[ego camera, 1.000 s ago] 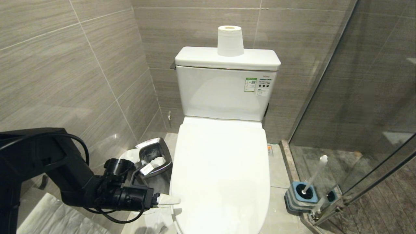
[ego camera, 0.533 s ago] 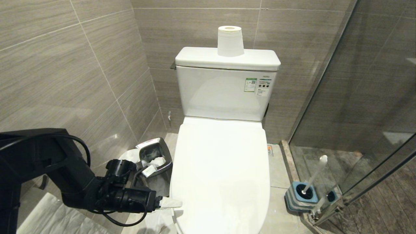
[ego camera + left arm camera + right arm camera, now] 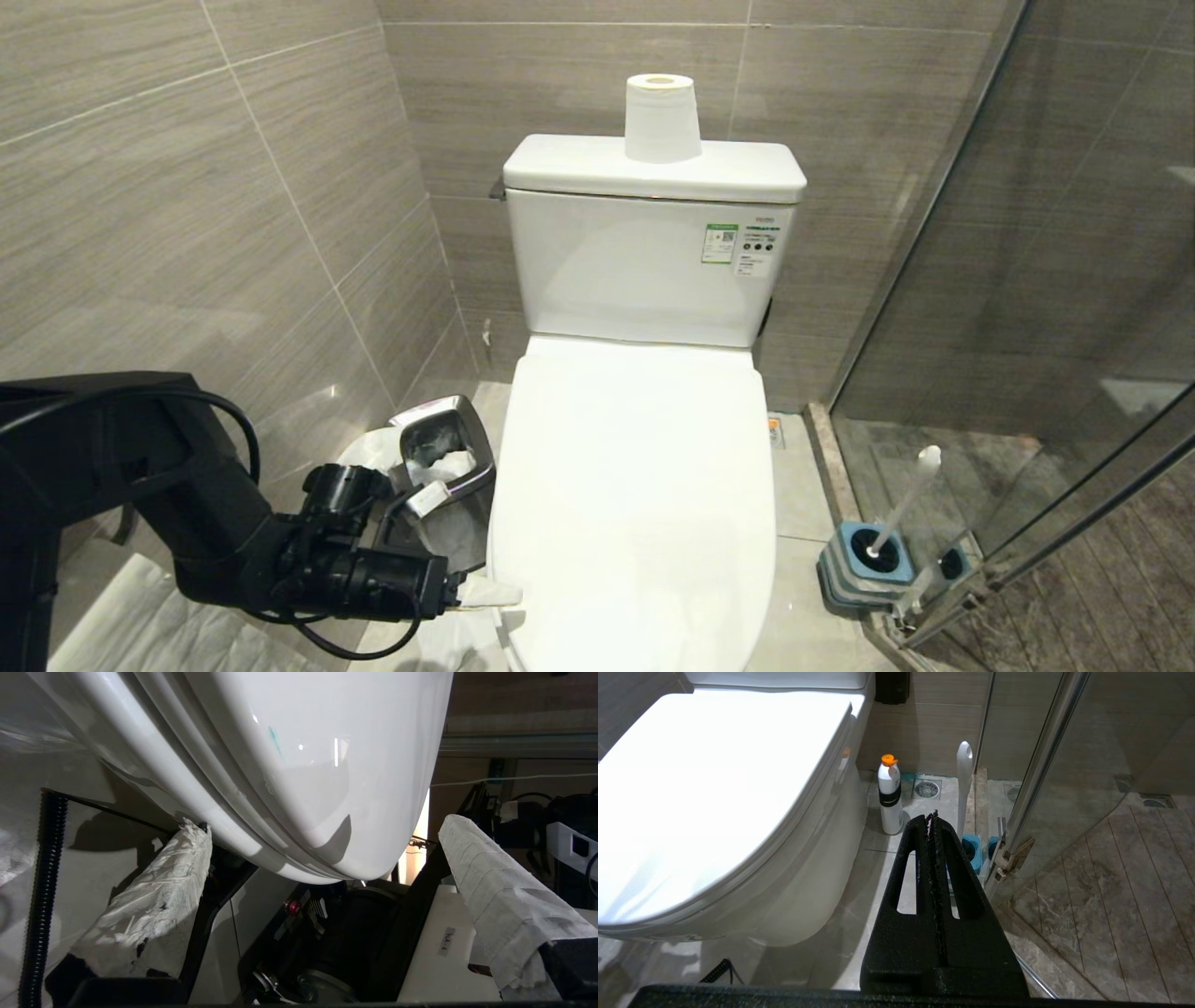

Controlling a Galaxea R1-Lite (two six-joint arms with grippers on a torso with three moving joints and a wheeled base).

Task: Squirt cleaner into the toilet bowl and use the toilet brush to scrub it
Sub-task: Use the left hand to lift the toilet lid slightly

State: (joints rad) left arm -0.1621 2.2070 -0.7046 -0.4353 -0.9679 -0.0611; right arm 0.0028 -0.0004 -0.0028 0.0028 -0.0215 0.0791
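Toilet bowl (image 3: 635, 504) lid shut. Left tool (image 3: 481, 592), fingers spread wide and empty, brackets its front-left rim. We judge the lid rigid, glossy, slippery: lift under the lip. Right tool (image 3: 932, 816) closed, empty.

Ahead of you the toilet bowl (image 3: 635, 504) sits with its lid shut, a paper roll (image 3: 662, 118) upright on the tank (image 3: 653, 170). Your left gripper (image 3: 485, 594), fingers wrapped in white cloth, reaches in level to the lid's near left edge, beside the steel waste bin (image 3: 443, 455). On your right, the toilet brush (image 3: 904, 504) stands tilted in its blue holder (image 3: 864, 563) against the glass partition (image 3: 1074, 280).
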